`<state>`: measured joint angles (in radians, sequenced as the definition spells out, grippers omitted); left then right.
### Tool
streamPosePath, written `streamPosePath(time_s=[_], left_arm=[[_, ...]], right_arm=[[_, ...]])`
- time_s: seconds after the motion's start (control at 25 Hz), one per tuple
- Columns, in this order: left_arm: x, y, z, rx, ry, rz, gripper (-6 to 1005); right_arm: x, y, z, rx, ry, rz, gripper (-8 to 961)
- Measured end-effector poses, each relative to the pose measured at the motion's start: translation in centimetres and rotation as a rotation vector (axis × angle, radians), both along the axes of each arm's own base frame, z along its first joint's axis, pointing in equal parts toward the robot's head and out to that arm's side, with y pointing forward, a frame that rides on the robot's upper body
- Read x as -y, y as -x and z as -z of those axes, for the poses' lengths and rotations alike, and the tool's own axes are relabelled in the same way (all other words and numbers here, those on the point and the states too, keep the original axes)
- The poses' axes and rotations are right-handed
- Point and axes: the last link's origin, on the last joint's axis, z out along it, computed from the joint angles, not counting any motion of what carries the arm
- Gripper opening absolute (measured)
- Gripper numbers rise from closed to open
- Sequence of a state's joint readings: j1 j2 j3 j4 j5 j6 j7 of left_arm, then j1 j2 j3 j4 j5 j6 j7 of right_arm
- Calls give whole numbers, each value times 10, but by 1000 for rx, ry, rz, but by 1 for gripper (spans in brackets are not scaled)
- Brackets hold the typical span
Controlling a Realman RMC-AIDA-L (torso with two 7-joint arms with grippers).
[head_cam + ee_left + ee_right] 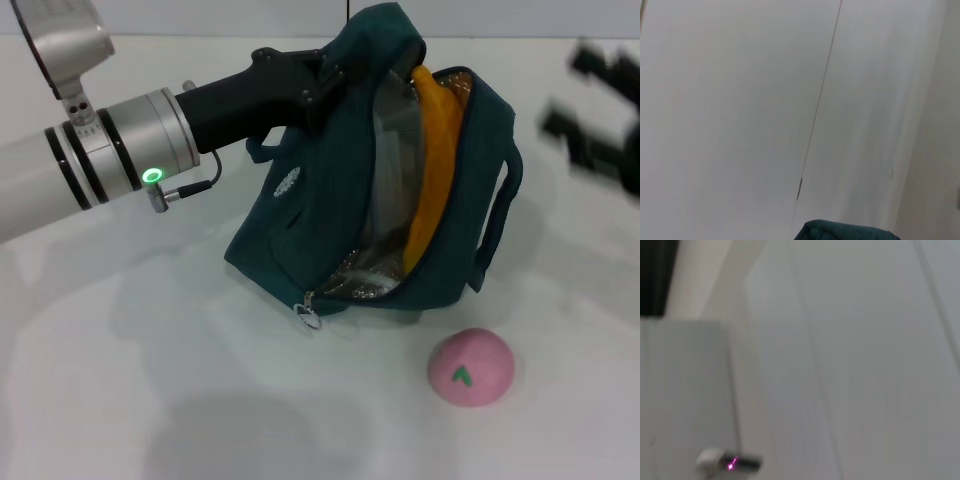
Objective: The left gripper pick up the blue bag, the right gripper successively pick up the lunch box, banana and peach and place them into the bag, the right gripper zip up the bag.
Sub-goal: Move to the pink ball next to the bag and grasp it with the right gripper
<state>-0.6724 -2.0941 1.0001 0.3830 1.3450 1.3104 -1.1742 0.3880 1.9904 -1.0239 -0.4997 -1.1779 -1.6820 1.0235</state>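
A white bench (150,400) carries everything. The left end effector (335,75) pinches the bag (300,215) at its top edge, holding the mouth agape; the banana (432,160) stands inside. The peach (471,367) lies just before the bag. The right end effector (600,120), blurred, looks spread. It should descend squarely over the peach, close gently, then enter the mouth well clear of the zip.

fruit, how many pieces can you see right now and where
2. The banana stands inside the open blue bag, leaning against its lining. The peach sits on the table just in front of the bag. More could be hidden deeper in the bag.
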Motion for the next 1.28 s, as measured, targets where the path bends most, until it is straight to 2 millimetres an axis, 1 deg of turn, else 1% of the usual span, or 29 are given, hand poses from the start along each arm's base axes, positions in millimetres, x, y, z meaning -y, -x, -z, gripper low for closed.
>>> streamPosePath(time_s=[0.08, 0.2, 0.32, 0.4, 0.44, 0.6, 0.64, 0.68, 0.8, 1.0, 1.28], left_arm=[[0, 1, 0, -5, -6, 0, 153], [2, 5, 0, -9, -11, -4, 153], [2, 5, 0, -13, -13, -2, 154], [2, 3, 1, -15, -13, 6, 154], [1, 1, 2, -16, -14, 12, 155], [-1, -4, 3, -13, -15, 23, 156], [-1, -4, 2, -8, -18, 22, 156], [-2, -5, 1, -3, -20, 20, 156], [-2, -3, 0, 6, -27, 12, 157], [-2, -2, -1, 9, -30, 6, 158], [-2, -1, -2, 6, -33, 6, 159]], right_arm=[[21, -16, 0, 94, 12, -38, 865], [45, -36, 7, 199, 45, -62, 858], [59, -50, 22, 258, 81, -40, 852], [64, -56, 35, 288, 106, -28, 849], [66, -58, 45, 310, 117, -22, 848], [62, -62, 70, 371, 131, 8, 842], [59, -59, 81, 390, 158, 4, 840], [59, -59, 81, 390, 158, 4, 839], [55, -56, 91, 421, 191, -15, 834], [54, -54, 92, 420, 191, -22, 827], [55, -56, 92, 428, 192, -15, 817]])
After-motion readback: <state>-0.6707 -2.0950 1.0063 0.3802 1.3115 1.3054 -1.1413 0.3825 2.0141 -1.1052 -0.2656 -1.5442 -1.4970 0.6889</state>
